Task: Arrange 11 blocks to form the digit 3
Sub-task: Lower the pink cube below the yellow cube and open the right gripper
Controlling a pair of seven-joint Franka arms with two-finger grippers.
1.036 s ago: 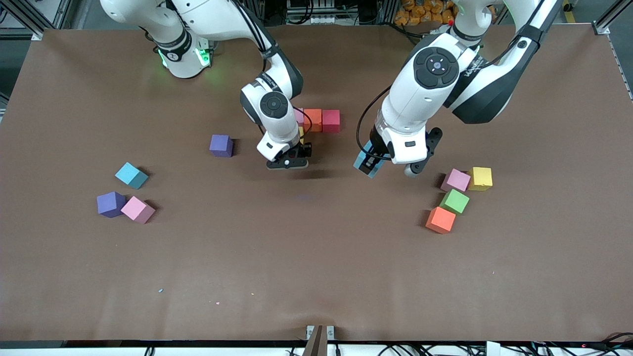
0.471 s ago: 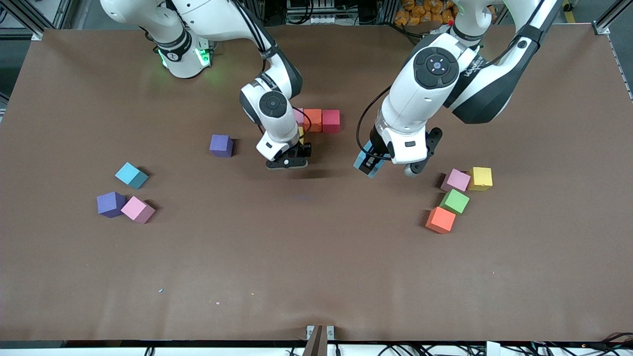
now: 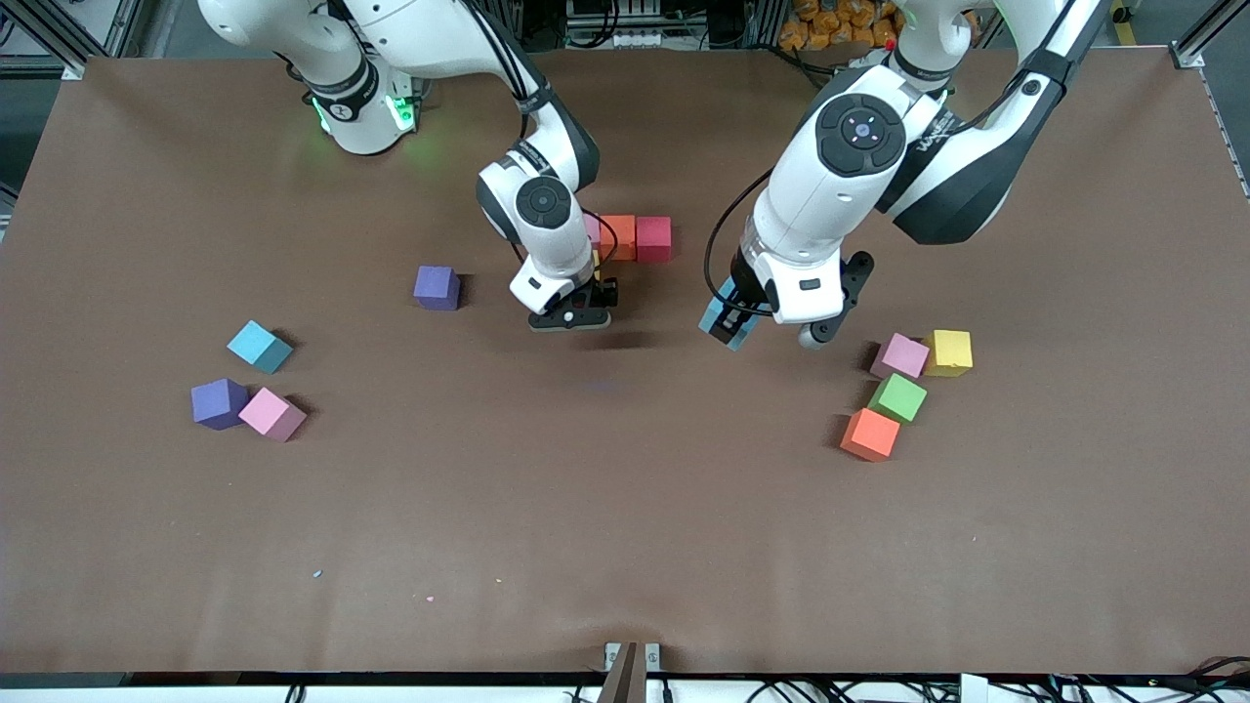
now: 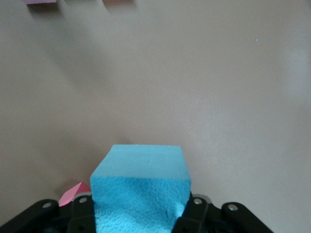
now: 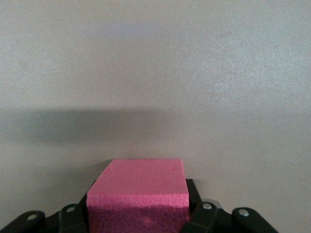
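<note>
A short row of blocks lies mid-table: a pink block (image 3: 590, 229) partly hidden by the right arm, an orange one (image 3: 617, 237) and a red one (image 3: 653, 238), with a yellow block (image 3: 594, 262) peeking out just nearer the camera. My right gripper (image 3: 571, 314) hovers low beside that yellow block, opening around a pink block (image 5: 141, 179) that is hidden in the front view. My left gripper (image 3: 728, 327) is shut on a light blue block (image 3: 710, 319), also seen in its wrist view (image 4: 141, 170), above bare table toward the left arm's end of the row.
Loose blocks toward the right arm's end: purple (image 3: 437, 287), light blue (image 3: 259, 347), purple (image 3: 219, 403), pink (image 3: 271, 414). Toward the left arm's end: pink (image 3: 899, 355), yellow (image 3: 949, 352), green (image 3: 897, 397), orange (image 3: 869, 434).
My right gripper has shifted slightly toward the row with the pink block in it. The left arm has not moved.
</note>
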